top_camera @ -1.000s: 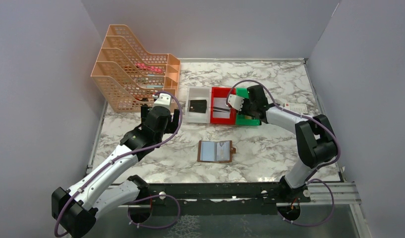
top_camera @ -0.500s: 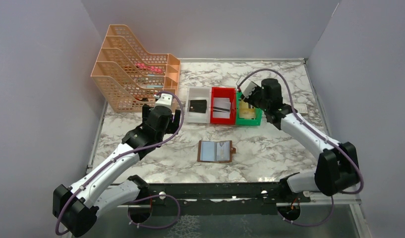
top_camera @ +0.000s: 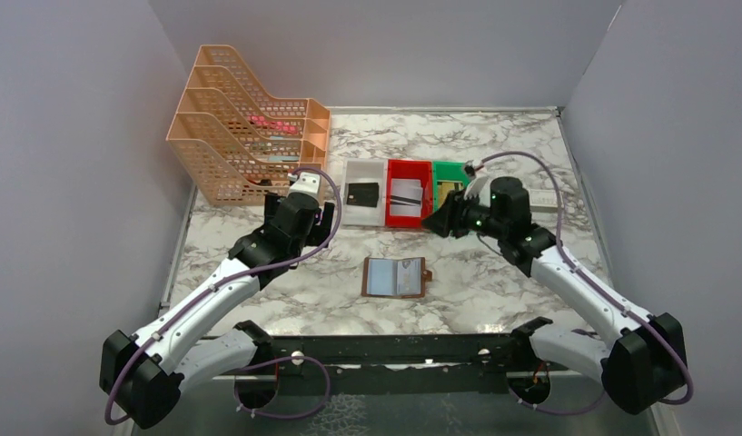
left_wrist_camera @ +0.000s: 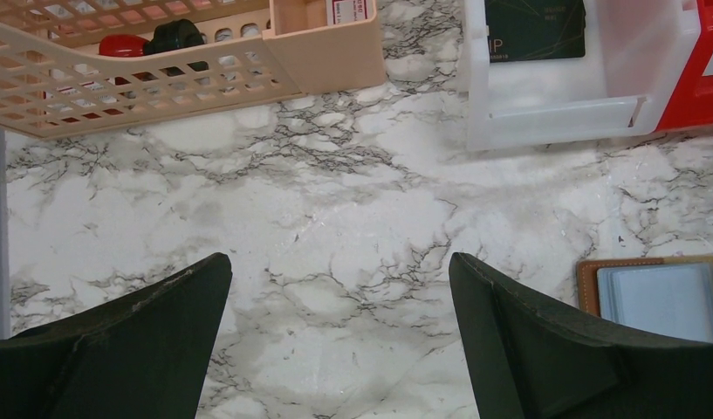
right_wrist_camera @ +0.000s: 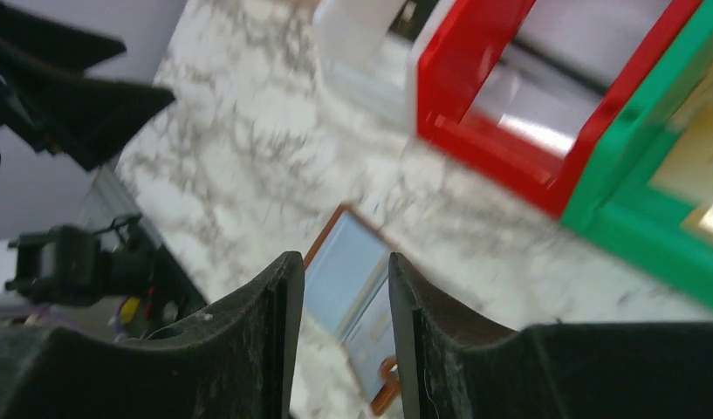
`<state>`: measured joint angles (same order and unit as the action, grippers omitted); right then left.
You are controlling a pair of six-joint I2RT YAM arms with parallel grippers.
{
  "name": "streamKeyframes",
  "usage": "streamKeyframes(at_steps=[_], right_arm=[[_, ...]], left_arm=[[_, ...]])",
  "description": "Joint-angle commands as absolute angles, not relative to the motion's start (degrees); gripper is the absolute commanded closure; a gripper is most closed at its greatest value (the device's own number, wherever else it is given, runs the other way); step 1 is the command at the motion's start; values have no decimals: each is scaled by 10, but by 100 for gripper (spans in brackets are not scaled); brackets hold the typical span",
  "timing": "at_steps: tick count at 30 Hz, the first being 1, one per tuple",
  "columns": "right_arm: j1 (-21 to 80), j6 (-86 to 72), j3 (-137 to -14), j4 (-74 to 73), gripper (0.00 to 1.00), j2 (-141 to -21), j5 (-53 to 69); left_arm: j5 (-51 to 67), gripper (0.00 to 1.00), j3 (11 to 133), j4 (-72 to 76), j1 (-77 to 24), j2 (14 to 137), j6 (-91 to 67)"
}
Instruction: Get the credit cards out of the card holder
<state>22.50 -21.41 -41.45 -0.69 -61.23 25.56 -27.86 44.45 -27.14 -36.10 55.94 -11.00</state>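
The card holder (top_camera: 396, 277) lies open and flat on the marble worktop (top_camera: 494, 272), near the middle of the near edge. The credit cards sit in three bins toward the far edge: a black card (top_camera: 362, 193) in the white bin (top_camera: 349, 216), pale cards (top_camera: 405, 193) in the red bin (top_camera: 391, 218), and a gold card (top_camera: 451, 191) in the green bin (top_camera: 450, 168). The right gripper (right_wrist_camera: 339, 262) hangs over the green bin's near rim, its jaws parted by a narrow gap and empty. The left gripper (left_wrist_camera: 339, 262) is spread wide over bare marble beside the orange mesh file rack (top_camera: 244, 127), which fills the far left corner.
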Motion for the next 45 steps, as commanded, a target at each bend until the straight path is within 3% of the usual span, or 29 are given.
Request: streamKeyframes(at_steps=[1,10,19,32,36,45], right_arm=[[301,-309,-387,-90,54,-603,248],[474,-349,-344,-152,54,-590,54],[543,-389,-395,-233,55,-719,-113],[543,-381,-404,-226,57,-772,-164],[543,-405,-400,-219,62,-760,-163],[543,-436,-356,-146,63,-732,-137]], left_arm=[[-263,2,449,-276,-358,552,-105],[-234,2,450,-284,-358,544,-110],[-238,3,455,-291,-359,565,-109],[-242,4,459,-304,-358,543,-114],[-199,4,459,-296,-358,534,-114],[-85,6,465,-276,-359,543,-142]])
